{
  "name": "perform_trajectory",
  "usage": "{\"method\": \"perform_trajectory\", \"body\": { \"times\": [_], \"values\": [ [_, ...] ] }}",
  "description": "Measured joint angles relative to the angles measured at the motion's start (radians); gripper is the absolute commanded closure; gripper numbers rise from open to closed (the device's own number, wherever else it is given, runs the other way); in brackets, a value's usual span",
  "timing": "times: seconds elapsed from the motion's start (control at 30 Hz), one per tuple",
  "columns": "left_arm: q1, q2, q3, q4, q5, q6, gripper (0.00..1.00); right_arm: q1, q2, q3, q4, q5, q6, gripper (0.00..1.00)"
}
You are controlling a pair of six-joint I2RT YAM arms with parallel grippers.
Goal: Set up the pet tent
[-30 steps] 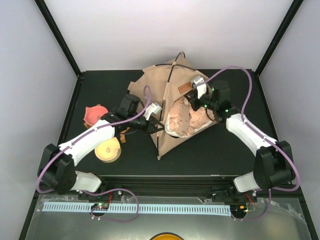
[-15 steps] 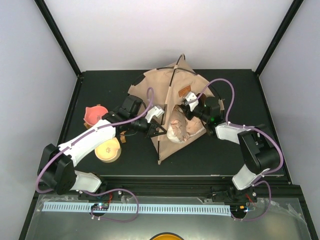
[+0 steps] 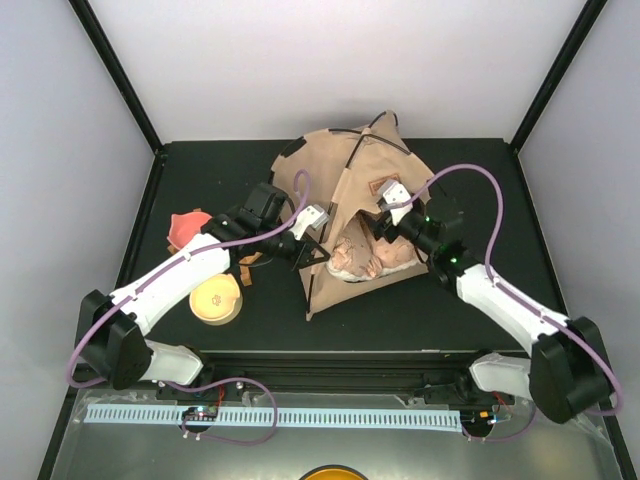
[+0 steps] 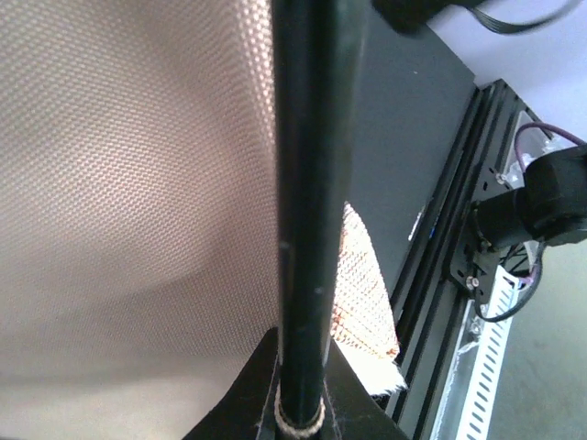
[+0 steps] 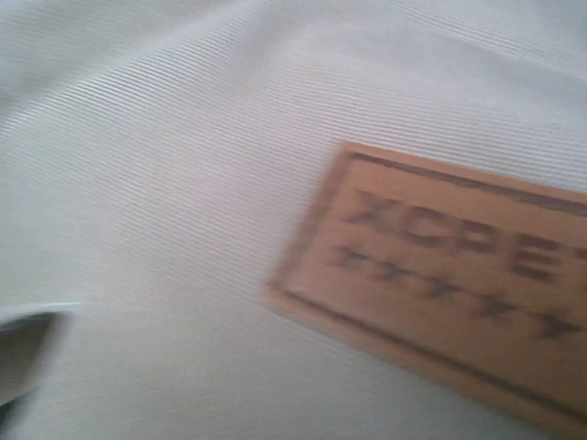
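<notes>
Pet tent [image 3: 350,185], partly raised: pole [image 4: 307,229] clamped in left gripper [image 3: 308,252], axis 12-to-6; right gripper [image 3: 383,212] at 3 o'clock by label patch [image 5: 440,293], grip state untellable.

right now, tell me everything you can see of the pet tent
The pet tent is tan woven canvas, partly raised into a peak at the rear of the table. Black poles cross near its top, and a brown label patch sits on its right panel. A cushion shows in its opening. The left gripper is shut on one pole at the front edge; the right gripper hovers by the label.
</notes>
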Motion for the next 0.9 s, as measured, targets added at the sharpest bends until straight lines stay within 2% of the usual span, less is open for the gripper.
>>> {"method": "perform_trajectory", "body": {
  "times": [0.17,0.27,0.5,0.63,0.73,0.9],
  "values": [
    [0.0,0.001,0.002,0.0,-0.04,-0.006,0.98,0.096,-0.129,-0.019,-0.185,0.003,0.185,0.15],
    [-0.001,0.001,0.002,0.0,-0.06,-0.014,0.99,0.112,-0.193,-0.069,-0.267,-0.004,0.296,0.15],
    [-0.002,0.001,-0.011,0.023,-0.092,-0.04,0.98,0.113,-0.265,-0.168,-0.446,-0.001,0.489,0.26],
    [-0.003,0.001,-0.034,0.048,-0.092,-0.046,0.98,0.167,-0.345,-0.225,-0.47,0.005,0.574,0.24],
    [-0.006,0.002,-0.041,0.058,-0.087,-0.047,0.99,0.251,-0.368,-0.256,-0.44,0.032,0.636,0.29],
    [-0.007,0.002,-0.045,0.081,-0.043,-0.055,0.98,0.283,-0.267,-0.279,-0.316,0.103,0.715,0.39]
  ]
}}
